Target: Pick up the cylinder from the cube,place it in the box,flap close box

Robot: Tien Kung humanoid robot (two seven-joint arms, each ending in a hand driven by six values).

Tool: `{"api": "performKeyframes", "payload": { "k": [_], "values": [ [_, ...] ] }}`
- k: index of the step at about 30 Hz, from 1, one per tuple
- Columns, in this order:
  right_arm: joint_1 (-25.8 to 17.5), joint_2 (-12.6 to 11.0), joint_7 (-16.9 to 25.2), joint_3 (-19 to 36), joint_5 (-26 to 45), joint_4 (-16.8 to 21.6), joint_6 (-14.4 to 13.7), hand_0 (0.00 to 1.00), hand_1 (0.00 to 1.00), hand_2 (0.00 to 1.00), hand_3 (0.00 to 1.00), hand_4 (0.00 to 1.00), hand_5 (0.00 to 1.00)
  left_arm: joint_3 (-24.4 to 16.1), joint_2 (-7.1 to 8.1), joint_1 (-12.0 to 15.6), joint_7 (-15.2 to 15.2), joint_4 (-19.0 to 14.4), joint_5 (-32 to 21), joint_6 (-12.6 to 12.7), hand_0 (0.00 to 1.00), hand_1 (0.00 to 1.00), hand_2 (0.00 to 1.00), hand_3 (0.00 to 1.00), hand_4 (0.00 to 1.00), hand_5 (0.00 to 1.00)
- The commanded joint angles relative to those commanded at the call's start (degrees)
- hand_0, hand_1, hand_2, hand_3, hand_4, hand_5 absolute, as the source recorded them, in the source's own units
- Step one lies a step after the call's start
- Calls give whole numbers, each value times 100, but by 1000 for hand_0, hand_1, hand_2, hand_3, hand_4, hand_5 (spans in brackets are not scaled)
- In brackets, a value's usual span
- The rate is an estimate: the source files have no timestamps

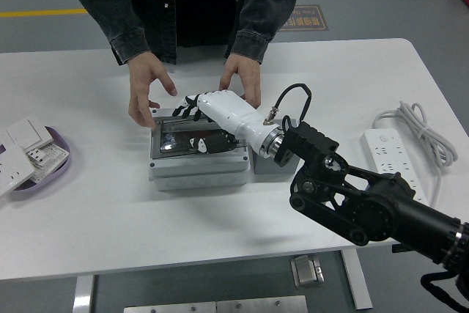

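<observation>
- The right arm [366, 207] comes in from the lower right corner and reaches up and left across the white table [220, 210], its black links bending at a joint near the middle of the table.
- The white forearm section slants from that joint toward the far left and ends in the right hand [201, 111], which lies palm down on top of the grey box [196, 163].
- Its fingers [183, 108] are spread flat and point left over the box's clear lid [192, 141]; they grasp nothing, and the thumb sits lower on the lid, near its middle.
- The lid lies down over the box opening, with a dark window showing under the hand.
- The cylinder cannot be made out; whatever lies inside the box is hidden by the lid and the hand.
- The grey cube [265, 165] stands touching the box's right side, mostly covered by the robot's wrist.
- A person stands at the far side; one of the person's hands [146, 87] rests by the box's far left corner, and the other hand [242, 78] rests at its far right edge, just beyond the robot's hand.
- A purple tray [55, 160] with white switch plates lies at the table's left edge, and a white power strip [399, 155] with its coiled cord lies at the right.
</observation>
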Motion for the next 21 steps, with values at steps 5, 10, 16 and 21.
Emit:
{"api": "performKeyframes", "payload": {
  "k": [5,10,16,21],
  "values": [
    [-193,-50,4,126,-11,46,-39,364,512,615,671,661,199,11,-8,-6,-2,-1,-24,4,599,584,556,595,656,203],
    [-432,-200,92,642,72,256,-201,364,512,615,671,661,199,-10,7,-6,6,-8,-6,6,599,584,556,595,656,203],
    [-988,-276,303,1499,404,799,-463,349,513,614,673,661,209,-19,2,31,20,-17,9,9,599,584,556,595,657,201],
    [-1629,-148,851,2302,1198,883,-662,339,502,609,672,663,225,47,-36,85,14,-19,-91,32,599,584,556,595,657,202]
  ]
}}
